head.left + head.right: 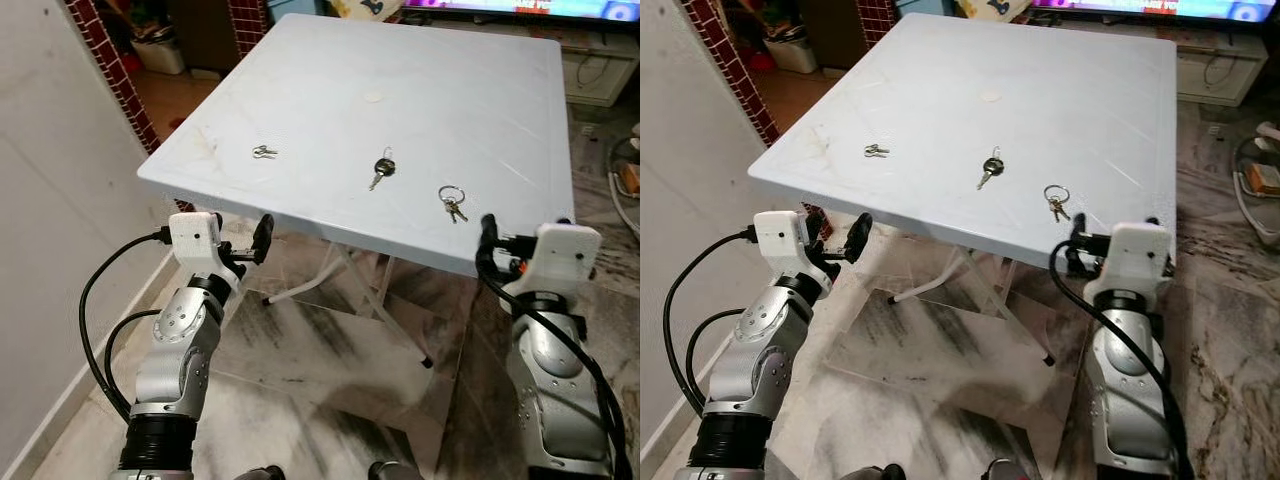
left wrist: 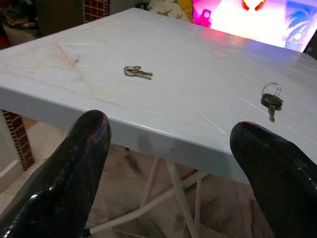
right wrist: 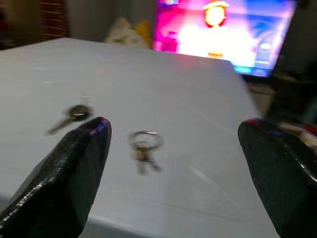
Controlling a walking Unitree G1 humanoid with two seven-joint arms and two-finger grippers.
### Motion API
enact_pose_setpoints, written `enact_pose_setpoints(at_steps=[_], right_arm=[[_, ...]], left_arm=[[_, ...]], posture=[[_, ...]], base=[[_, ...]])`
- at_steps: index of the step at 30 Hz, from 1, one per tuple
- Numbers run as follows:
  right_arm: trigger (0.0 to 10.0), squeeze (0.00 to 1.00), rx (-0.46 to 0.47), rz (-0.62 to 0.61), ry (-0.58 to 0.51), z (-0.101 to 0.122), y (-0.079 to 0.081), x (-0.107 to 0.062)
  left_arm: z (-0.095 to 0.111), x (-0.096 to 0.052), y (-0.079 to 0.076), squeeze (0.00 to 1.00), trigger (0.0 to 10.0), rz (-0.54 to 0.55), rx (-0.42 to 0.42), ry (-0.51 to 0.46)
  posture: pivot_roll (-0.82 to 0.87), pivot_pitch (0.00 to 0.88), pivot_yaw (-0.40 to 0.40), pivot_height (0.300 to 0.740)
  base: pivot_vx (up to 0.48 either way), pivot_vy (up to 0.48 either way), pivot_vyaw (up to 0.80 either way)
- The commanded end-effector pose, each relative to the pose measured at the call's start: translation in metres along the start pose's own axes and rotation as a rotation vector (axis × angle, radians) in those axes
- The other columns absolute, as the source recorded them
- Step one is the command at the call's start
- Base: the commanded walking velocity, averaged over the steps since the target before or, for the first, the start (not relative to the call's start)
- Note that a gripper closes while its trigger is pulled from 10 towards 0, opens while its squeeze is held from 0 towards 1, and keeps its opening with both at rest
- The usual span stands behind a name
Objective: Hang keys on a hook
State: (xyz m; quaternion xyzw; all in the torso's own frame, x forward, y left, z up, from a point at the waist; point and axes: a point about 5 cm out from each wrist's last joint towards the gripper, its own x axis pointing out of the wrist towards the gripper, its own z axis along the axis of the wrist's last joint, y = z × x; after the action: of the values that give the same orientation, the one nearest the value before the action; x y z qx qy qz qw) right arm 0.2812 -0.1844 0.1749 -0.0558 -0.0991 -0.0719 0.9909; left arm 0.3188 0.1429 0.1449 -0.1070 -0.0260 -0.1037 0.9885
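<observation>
Three sets of keys lie on the table (image 1: 330, 60): ringed keys (image 1: 452, 201) nearest its front edge, just ahead of the right gripper (image 3: 173, 148), fingers apart. Left gripper (image 2: 173, 144) is spread too. Light, flat, slippery metal; pinching the ring looks best.

We see a smooth, pale plastic table (image 1: 480, 110) with faint scuffs. The three key sets (image 1: 452, 203) are shiny metal. Our gripper fingers (image 2: 74, 163) are glossy black. The floor (image 1: 330, 380) is polished marble.
</observation>
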Motion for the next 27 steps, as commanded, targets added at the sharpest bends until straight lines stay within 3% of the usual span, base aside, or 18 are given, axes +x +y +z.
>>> enact_pose_setpoints(at_steps=[1, 27], right_arm=[[10.0, 0.00, -0.008, 0.031, -0.011, 0.0004, 0.0050, -0.0012], [10.0, 0.00, 0.010, 0.058, 0.011, -0.0061, 0.0109, -0.0054]], left_arm=[[0.0013, -0.0010, 0.0027, 0.00, 10.0, 0.000, 0.018, -0.005], [-0.0003, -0.0028, 0.0000, 0.00, 10.0, -0.021, 0.017, -0.008]], posture=[[-0.12, 0.161, 0.087, 0.740], [-0.12, 0.154, 0.083, 0.740]], base=[[0.274, 0.000, 0.00], [0.363, 0.000, 0.00]])
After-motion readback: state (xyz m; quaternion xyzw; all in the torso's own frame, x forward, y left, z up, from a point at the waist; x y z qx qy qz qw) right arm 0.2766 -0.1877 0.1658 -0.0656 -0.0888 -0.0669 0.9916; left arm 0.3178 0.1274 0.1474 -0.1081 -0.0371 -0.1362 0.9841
